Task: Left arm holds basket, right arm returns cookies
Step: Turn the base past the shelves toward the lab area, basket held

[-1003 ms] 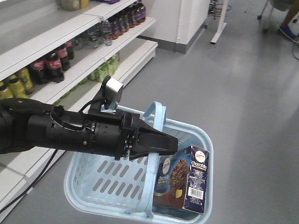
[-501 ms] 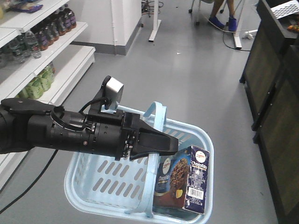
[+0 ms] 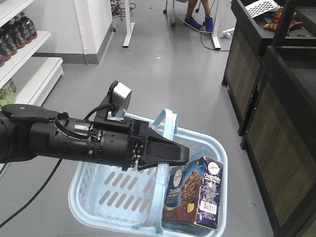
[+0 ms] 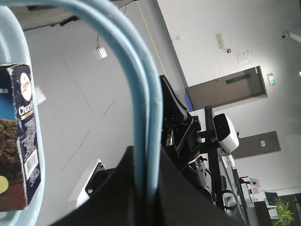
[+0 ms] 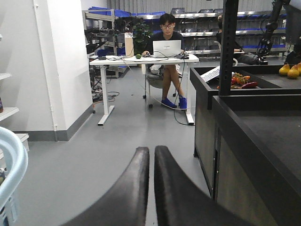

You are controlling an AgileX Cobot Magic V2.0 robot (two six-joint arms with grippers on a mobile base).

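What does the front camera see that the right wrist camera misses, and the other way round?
Only the front view shows the left arm, the left gripper shut on the basket, and the cookies standing inside it. Only the right wrist view shows the right gripper, shut and empty, and a laptop on a white desk. Both show some of the basket, the grey floor and the seated person's blue shoes.

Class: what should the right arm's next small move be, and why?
Probably open the right gripper and lower it to the navy cardboard cookie box standing in the light blue plastic basket; its jaws are shut and empty.
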